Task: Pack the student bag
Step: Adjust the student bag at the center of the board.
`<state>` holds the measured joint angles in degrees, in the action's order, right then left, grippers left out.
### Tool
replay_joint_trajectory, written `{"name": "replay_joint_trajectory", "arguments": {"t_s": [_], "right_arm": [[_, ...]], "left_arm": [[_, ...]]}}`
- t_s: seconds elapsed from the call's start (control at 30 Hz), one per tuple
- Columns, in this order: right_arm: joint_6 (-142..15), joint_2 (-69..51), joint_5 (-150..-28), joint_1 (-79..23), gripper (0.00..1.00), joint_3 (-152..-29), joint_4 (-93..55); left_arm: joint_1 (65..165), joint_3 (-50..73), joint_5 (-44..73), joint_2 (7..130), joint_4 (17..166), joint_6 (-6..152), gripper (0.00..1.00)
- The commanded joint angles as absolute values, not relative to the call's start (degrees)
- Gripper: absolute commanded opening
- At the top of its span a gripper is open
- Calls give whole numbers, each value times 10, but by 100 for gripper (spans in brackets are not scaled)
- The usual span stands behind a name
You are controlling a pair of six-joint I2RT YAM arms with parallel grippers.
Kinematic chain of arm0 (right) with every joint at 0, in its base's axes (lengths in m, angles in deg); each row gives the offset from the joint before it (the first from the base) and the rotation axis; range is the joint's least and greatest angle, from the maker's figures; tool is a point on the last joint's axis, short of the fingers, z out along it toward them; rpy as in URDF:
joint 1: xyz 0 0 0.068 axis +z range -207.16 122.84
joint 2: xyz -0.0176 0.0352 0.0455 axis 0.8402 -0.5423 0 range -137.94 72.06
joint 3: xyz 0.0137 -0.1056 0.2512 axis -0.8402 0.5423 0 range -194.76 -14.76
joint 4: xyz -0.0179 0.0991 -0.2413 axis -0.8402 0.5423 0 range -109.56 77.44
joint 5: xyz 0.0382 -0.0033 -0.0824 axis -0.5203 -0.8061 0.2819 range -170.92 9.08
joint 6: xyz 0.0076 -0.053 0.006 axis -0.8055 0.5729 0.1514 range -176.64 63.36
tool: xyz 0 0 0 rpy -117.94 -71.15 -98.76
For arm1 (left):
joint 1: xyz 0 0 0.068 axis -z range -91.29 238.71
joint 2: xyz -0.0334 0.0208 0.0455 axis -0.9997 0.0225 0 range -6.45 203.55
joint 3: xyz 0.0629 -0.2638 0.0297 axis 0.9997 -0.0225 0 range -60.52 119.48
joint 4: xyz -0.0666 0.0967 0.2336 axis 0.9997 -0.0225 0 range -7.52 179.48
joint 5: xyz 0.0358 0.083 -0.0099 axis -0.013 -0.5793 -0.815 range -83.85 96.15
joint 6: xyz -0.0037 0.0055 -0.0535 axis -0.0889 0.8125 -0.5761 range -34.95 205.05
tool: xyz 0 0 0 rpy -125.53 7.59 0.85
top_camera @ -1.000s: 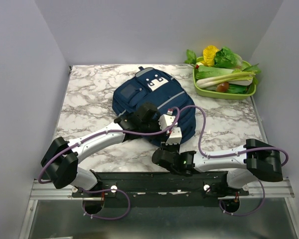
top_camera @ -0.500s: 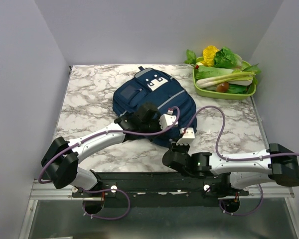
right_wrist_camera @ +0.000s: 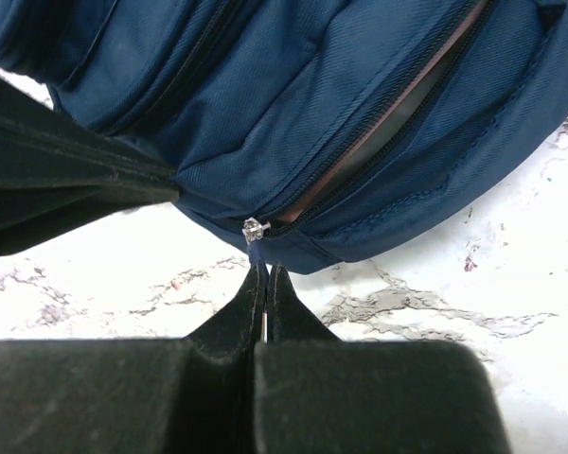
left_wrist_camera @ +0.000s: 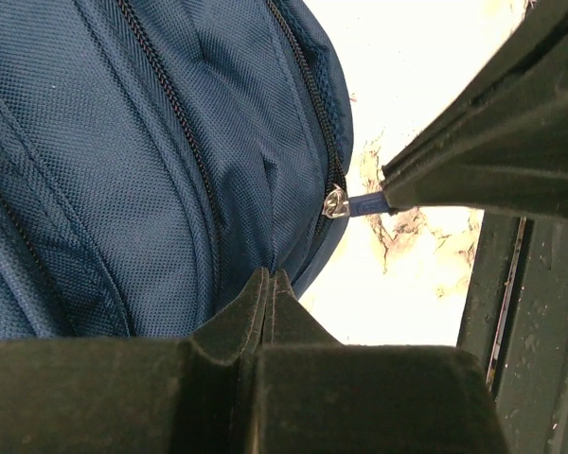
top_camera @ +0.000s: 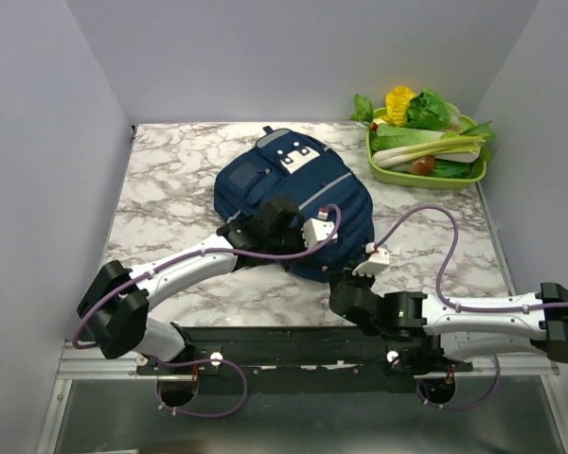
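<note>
The student bag (top_camera: pixel 284 180) is a navy backpack lying flat mid-table, with its grey patches towards the far side. My left gripper (top_camera: pixel 312 248) rests on its near part and is shut, pinching a fold of the bag's fabric (left_wrist_camera: pixel 218 189). My right gripper (top_camera: pixel 339 279) is at the bag's near edge, shut on the blue pull tab (right_wrist_camera: pixel 257 253) of the main zip. The silver slider (right_wrist_camera: pixel 254 229) sits just beyond my fingertips. Past it the zip gapes, and a pinkish inside (right_wrist_camera: pixel 379 123) shows. The slider also shows in the left wrist view (left_wrist_camera: pixel 335 202).
A green tray (top_camera: pixel 478 175) heaped with leafy vegetables and a yellow pepper stands at the back right corner. Grey walls close in the marble table (top_camera: pixel 170 189) on the left, right and far sides. The black mounting rail (top_camera: pixel 293 345) runs along the near edge.
My right arm has stretched out to the right and its gripper has slid right along the bag's near edge, now holding the zip pull. The left arm has not moved.
</note>
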<state>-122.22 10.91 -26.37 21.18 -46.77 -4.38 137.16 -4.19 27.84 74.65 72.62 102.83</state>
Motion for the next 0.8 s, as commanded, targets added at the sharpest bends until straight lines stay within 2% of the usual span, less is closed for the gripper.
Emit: {"name": "replay_joint_trajectory", "arguments": {"t_s": [0.0,0.33,0.43,0.47,0.5,0.53,0.57,0.63,0.77], "right_arm": [[-1236,146,-248,183,1,-445,5],[-1221,181,-306,106,1,-439,-2],[-1152,178,-336,105,1,-448,-33],[-1138,177,-344,106,8,-452,-37],[-1125,177,-348,105,19,-454,-39],[-1109,175,-349,106,39,-465,-33],[-1110,177,-336,106,46,-473,-20],[-1104,183,-313,106,59,-490,29],[-1014,212,-258,90,68,-532,33]], "left_arm": [[1364,-48,290,721,700,1039,0],[1364,-62,300,693,682,1053,0],[1364,-66,302,691,685,1050,0],[1364,-66,305,691,686,1049,0],[1364,-63,308,691,686,1047,0],[1364,-60,312,692,685,1047,0],[1364,-48,313,693,669,1052,0],[1361,-37,298,687,650,1073,0],[1297,-44,274,647,591,1121,0]]}}
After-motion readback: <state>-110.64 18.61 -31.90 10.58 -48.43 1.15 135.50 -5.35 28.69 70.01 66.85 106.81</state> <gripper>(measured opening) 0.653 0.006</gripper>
